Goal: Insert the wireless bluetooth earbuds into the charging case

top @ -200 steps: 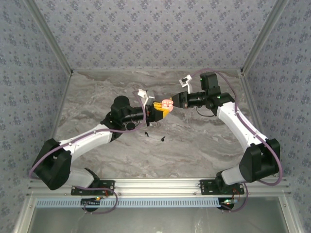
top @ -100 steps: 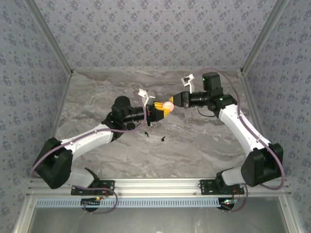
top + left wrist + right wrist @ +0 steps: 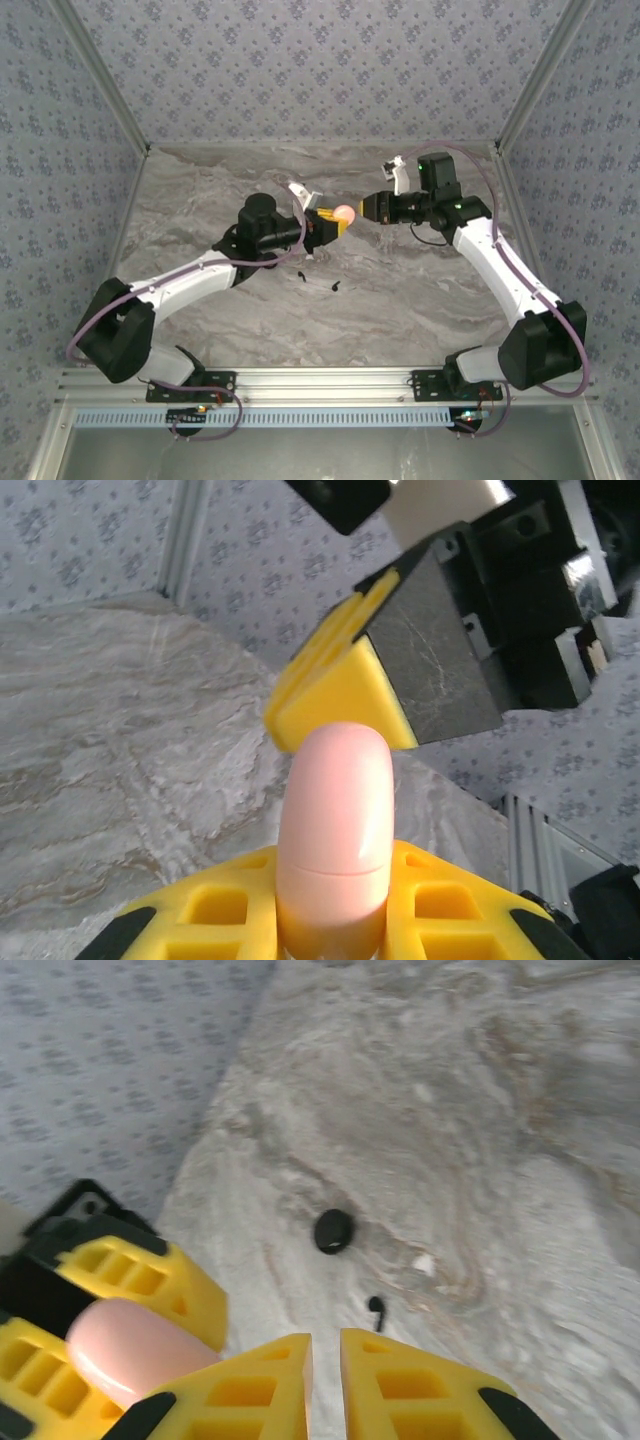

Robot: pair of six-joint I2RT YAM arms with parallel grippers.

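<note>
1. Spanning the enclosure floor, the grey marbled surface (image 3: pixel 420 300) carries both arms, and both pincers hang above its middle.
2. Left arm (image 3: pixel 190 280) reaches in from the near left and right arm (image 3: pixel 500 270) from the near right. Their tips face each other with a gap between them.
3. Left pincer (image 3: pixel 330 222): clamped on the charging case (image 3: pixel 345 213). Its yellow fingers (image 3: pixel 440 900) press the case's lower part from both sides.
4. Right pincer (image 3: pixel 366 207): all but closed, with a thin slit between the yellow fingers in its own wrist view and nothing between them. Its tips sit just beyond the free end of the case. Contact or a small gap: cannot tell.
5. Charging case: pale pink, capsule-shaped, with a fine seam line around the body. The rounded end sticks out past the left pincer's fingers, pointing at the right pincer. It is held clear of the surface.
6. Black round disc (image 3: pixel 333 1230): lies flat on the surface, below and ahead of the right pincer's tips and well apart from both pincers.
7. Wireless bluetooth earbud (image 3: pixel 376 1307): black, tiny, comma-shaped, and on the surface near the disc but not touching it. It is the closer of the two to the right pincer's fingertips. It is outside the case, with neither pincer touching it.
</note>
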